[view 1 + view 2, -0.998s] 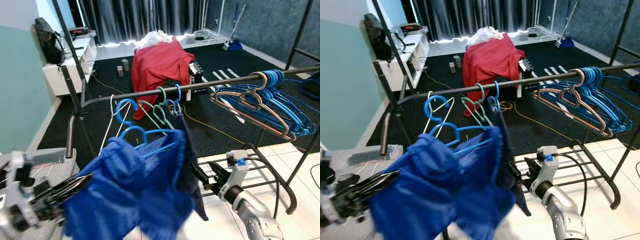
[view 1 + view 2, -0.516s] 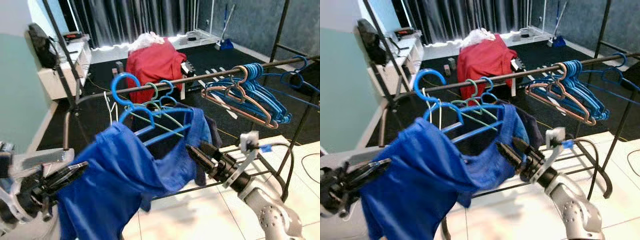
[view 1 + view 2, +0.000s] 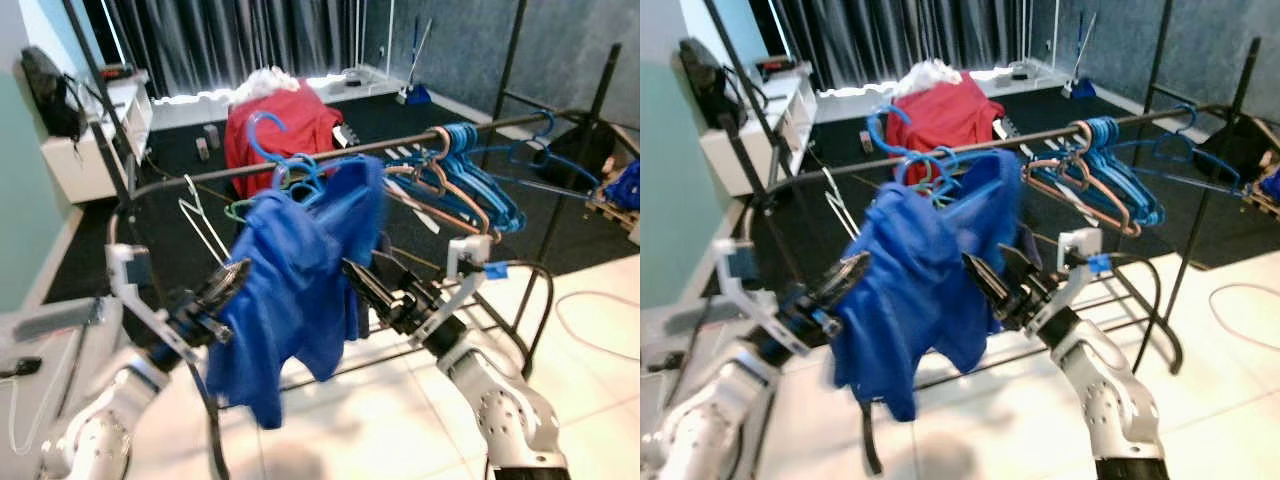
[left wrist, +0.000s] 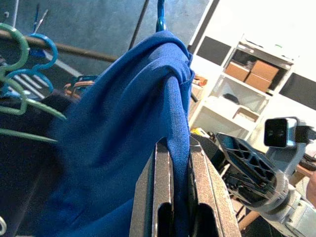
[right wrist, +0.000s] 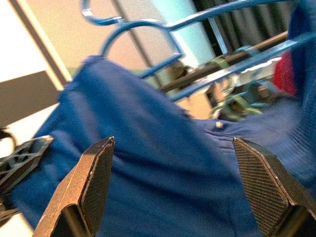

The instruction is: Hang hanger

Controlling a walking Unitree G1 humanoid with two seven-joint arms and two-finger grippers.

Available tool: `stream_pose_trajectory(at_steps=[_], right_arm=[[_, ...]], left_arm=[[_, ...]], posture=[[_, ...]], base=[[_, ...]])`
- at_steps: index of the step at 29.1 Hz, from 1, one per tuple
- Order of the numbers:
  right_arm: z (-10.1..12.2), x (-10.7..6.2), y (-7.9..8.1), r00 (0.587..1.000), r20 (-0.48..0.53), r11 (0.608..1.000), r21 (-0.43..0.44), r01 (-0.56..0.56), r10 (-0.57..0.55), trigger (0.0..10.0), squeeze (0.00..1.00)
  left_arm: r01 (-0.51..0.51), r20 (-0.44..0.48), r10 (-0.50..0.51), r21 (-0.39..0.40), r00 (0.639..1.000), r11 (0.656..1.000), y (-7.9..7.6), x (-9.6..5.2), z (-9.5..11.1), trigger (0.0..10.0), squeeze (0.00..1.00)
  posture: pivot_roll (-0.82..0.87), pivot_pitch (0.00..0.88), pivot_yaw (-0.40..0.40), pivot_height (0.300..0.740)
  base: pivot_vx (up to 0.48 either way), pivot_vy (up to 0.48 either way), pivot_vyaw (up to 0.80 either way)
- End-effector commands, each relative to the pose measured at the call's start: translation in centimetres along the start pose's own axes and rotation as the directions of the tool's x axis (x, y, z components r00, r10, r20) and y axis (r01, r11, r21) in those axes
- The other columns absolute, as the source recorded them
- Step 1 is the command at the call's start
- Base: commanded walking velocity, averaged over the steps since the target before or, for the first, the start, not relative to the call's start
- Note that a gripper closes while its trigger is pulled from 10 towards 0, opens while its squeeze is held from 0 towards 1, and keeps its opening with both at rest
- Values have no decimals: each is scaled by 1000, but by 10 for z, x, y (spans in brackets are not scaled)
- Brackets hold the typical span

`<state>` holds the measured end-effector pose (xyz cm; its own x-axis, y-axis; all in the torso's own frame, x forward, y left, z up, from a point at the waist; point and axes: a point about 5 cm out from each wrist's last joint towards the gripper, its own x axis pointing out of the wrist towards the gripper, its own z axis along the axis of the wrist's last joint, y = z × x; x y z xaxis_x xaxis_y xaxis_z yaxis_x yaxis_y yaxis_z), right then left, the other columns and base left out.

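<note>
A blue garment (image 3: 295, 270) hangs on a blue hanger whose hook (image 3: 262, 128) stands up just above the black rail (image 3: 400, 148); whether it sits over the rail I cannot tell. My left gripper (image 3: 228, 285) is shut on the garment's left edge, and in the left wrist view the fingers (image 4: 163, 197) pinch a fold of the blue cloth (image 4: 123, 123). My right gripper (image 3: 365, 285) is open at the garment's right side. In the right wrist view its fingertips (image 5: 96, 168) are spread wide, with the blue cloth (image 5: 163, 153) just beyond them.
A bunch of blue and pink hangers (image 3: 470, 170) fills the rail's right half; green and blue empty hangers (image 3: 290, 180) and a white wire one (image 3: 200, 220) hang by the garment. Red cloth (image 3: 275, 125) lies behind. A white shelf (image 3: 90, 150) stands left, with rack uprights (image 3: 510, 90) and a floor cable (image 3: 600, 310) to the right.
The whole view has swung round. My left arm has moved the garment and hanger across at about the same height. My right gripper moved in beside the cloth.
</note>
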<state>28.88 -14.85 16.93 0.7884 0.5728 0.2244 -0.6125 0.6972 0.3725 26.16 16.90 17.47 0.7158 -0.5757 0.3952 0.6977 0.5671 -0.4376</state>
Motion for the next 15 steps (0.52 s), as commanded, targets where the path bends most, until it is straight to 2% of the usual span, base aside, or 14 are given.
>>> stream_pose_trajectory(at_steps=[1, 5, 10, 15], right_arm=[[5, 4, 3, 1000, 16, 1000, 2, -3, 3, 10000, 0], [10, 10, 0, 999, 37, 999, -23, 41, -40, 10000, 0], [9, 13, 1, 998, 33, 996, -61, 63, -61, 10000, 0], [14, 12, -2, 994, 40, 985, -131, 108, -104, 10000, 0]], left_arm=[[34, 23, -35, 29, 999, 999, -3, 3, 7, 10000, 0], [58, -30, -56, 61, 998, 996, -8, 9, 2, 10000, 0], [38, -36, -36, 77, 999, 996, -9, 14, -5, 10000, 0], [48, -27, -45, 115, 999, 992, -8, 10, 2, 10000, 0]], posture=[[-112, 0, 53, 740], [-105, 0, 53, 740], [-105, 0, 53, 740], [-107, 0, 55, 740]], base=[[0, 0, 0], [0, 0, 0], [0, 0, 0], [0, 0, 0]])
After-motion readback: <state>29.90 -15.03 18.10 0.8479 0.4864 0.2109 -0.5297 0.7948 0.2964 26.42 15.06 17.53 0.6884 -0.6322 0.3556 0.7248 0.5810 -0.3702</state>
